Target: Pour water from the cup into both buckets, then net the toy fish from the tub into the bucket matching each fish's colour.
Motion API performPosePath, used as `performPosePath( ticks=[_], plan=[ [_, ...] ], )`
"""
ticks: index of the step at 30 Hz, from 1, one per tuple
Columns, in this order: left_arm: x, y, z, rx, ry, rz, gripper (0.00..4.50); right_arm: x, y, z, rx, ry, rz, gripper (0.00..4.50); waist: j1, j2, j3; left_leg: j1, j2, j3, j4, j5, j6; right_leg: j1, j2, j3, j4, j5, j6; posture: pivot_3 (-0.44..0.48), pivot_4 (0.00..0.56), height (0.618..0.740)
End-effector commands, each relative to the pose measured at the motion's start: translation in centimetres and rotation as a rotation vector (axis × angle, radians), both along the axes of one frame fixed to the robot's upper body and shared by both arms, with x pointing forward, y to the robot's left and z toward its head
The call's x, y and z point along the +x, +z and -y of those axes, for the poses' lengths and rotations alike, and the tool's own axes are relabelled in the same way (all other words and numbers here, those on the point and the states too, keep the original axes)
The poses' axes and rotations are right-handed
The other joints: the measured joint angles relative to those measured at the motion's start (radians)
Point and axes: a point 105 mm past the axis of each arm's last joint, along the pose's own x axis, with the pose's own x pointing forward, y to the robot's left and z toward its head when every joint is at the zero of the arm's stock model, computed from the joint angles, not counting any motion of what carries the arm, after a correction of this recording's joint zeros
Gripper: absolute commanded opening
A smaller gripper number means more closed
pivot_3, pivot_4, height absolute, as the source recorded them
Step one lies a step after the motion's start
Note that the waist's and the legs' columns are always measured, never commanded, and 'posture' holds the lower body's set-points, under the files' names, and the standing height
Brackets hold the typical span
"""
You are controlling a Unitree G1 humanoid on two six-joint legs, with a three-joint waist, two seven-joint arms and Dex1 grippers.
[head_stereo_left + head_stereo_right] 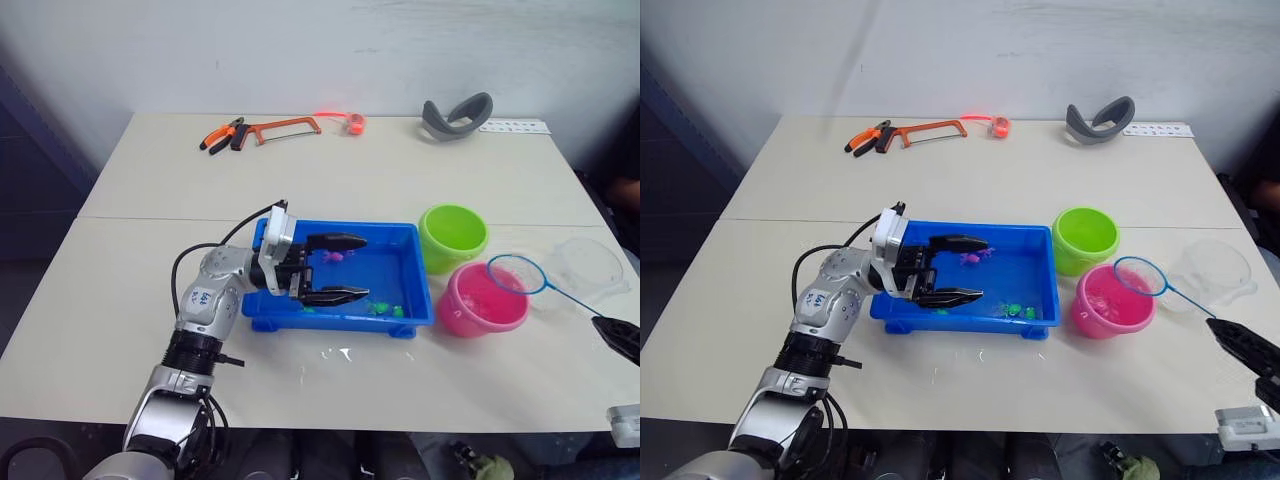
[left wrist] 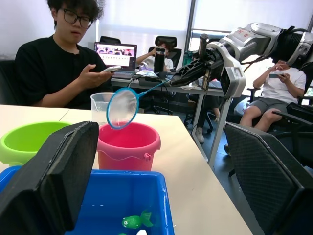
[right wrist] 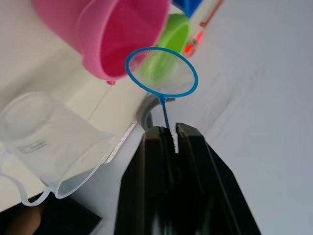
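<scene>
A: Item one, the right gripper (image 3: 168,131)?

B: It is pinching the net (image 1: 518,274) by its thin handle, fingers closed on it. The hoop is hanging over the pink bucket (image 1: 482,300), at the rim facing the cup (image 1: 592,266).

A: Item two, the left gripper (image 1: 345,268)?

B: Its fingers are spread wide and gripping nothing. It is hovering over the tub (image 1: 345,276), at the end away from the pink bucket; one finger is reaching toward a pink fish (image 1: 336,256), though contact cannot be judged.

A: Tub contents?

B: Water, that pink fish near the far wall, and green fish (image 1: 386,309) gathering along the near wall at the pink bucket's end.

A: Buckets?

B: The pink bucket is standing just beside the tub's near corner. The green bucket (image 1: 453,236) is sitting behind the pink bucket, touching or nearly touching it.

A: The cup?

B: Clear, standing beside the pink bucket, on the side away from the tub.

A: Remaining stock?

B: Far beyond the pink bucket: pliers (image 1: 222,135), a hacksaw (image 1: 284,127) and a grey band (image 1: 457,117). A person with a phone (image 2: 58,68) is sitting beyond the table (image 1: 300,185).
</scene>
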Motion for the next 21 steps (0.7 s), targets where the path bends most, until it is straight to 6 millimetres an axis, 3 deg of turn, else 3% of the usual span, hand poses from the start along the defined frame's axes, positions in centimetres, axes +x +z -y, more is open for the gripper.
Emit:
performPosePath(
  ticks=[1,5,9,15,21],
  plan=[
    [-0.2,2.0,-1.5,-0.046,0.029,0.041,4.44,-0.3,1.2,-1.7,0.356,-0.002,-0.012,0.0,-0.003,0.0,0.0,0.0,0.001,0.0,0.0,0.0,0.0,0.0,0.0,0.0,0.0,0.0,0.0,0.0,0.15,0.74],
    [0.1,2.8,-3.9,-0.062,0.144,0.031,4.44,1.0,3.9,-3.5,0.949,-0.017,-0.071,0.0,-0.017,0.0,0.0,0.001,0.003,-0.001,0.0,0.0,0.0,0.001,-0.005,0.0,0.0,0.0,-0.001,0.0,0.15,0.74],
    [0.5,3.0,-7.1,-0.06,0.319,0.022,4.44,2.5,3.5,-7.9,1.307,0.052,-0.47,0.0,-0.026,0.0,0.0,0.002,0.003,-0.002,0.001,-0.001,0.001,0.002,-0.007,-0.001,0.001,0.0,-0.001,0.0,0.15,0.74],
    [0.2,1.8,-11.3,-0.018,0.528,0.004,4.44,5.3,2.2,-12.5,1.418,0.004,-0.884,0.0,-0.016,0.0,0.001,0.0,0.001,-0.004,0.001,-0.002,0.003,0.001,-0.011,-0.004,0.0,0.0,-0.001,0.0,0.15,0.74],
    [-0.7,0.3,-14.5,0.019,0.691,-0.018,4.44,8.4,-0.4,-13.6,1.37,-0.196,-1.042,0.0,0.002,-0.001,0.002,-0.004,-0.001,-0.006,0.002,-0.003,0.004,0.0,-0.014,-0.008,-0.003,0.0,-0.001,0.0,0.15,0.74]
  ],
)
